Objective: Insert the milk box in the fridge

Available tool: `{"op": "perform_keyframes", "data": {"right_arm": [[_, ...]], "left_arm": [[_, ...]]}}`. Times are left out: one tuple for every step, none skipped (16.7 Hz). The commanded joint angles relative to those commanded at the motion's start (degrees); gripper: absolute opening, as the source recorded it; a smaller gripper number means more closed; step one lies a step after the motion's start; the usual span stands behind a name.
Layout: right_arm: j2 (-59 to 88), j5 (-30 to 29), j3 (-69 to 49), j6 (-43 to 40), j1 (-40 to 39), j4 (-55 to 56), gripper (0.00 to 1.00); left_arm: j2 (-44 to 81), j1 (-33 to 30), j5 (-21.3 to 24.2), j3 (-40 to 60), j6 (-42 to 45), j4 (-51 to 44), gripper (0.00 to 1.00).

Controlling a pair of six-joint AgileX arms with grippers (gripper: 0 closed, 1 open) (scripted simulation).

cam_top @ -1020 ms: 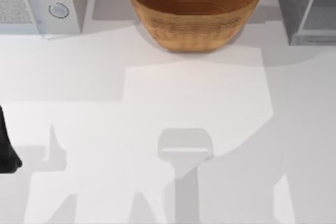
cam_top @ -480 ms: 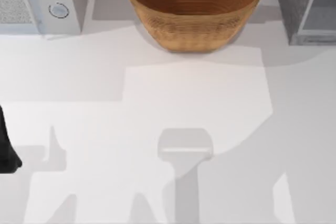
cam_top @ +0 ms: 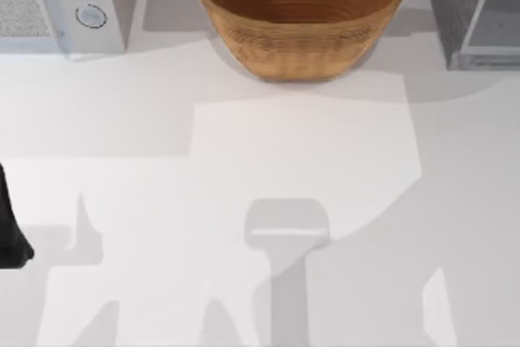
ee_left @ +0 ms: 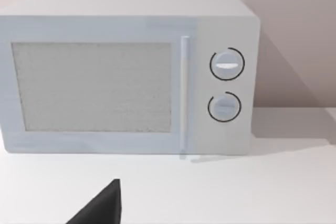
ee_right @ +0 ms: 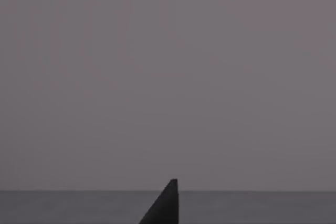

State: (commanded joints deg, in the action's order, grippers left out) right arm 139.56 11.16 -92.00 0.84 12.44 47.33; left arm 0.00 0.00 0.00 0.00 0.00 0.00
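The milk box is out of view. The fridge stands at the table's back right corner, a grey cabinet with a pale glassy panel on its right part. My left arm is a dark shape at the table's left edge, about mid-depth. In the left wrist view, a dark tip of my left gripper points toward the microwave. A dark tip of my right gripper stands before a plain grey surface in the right wrist view.
A large wicker basket sits at the back centre. A light-grey microwave with two round dials and a mesh window stands at the back left. The white table stretches in front of them.
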Motion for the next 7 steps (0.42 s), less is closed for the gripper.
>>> {"op": "perform_keyframes", "data": {"right_arm": [[0.0, 0.0, 0.0, 0.0, 0.0, 0.0, 0.98], [0.0, 0.0, 0.0, 0.0, 0.0, 0.0, 1.00], [0.0, 0.0, 0.0, 0.0, 0.0, 0.0, 1.00], [0.0, 0.0, 0.0, 0.0, 0.0, 0.0, 1.00], [0.0, 0.0, 0.0, 0.0, 0.0, 0.0, 1.00], [0.0, 0.0, 0.0, 0.0, 0.0, 0.0, 1.00], [0.0, 0.0, 0.0, 0.0, 0.0, 0.0, 1.00]], "left_arm": [[0.0, 0.0, 0.0, 0.0, 0.0, 0.0, 1.00], [0.0, 0.0, 0.0, 0.0, 0.0, 0.0, 1.00], [0.0, 0.0, 0.0, 0.0, 0.0, 0.0, 1.00], [0.0, 0.0, 0.0, 0.0, 0.0, 0.0, 1.00], [0.0, 0.0, 0.0, 0.0, 0.0, 0.0, 1.00], [0.0, 0.0, 0.0, 0.0, 0.0, 0.0, 1.00], [0.0, 0.0, 0.0, 0.0, 0.0, 0.0, 1.00]]}}
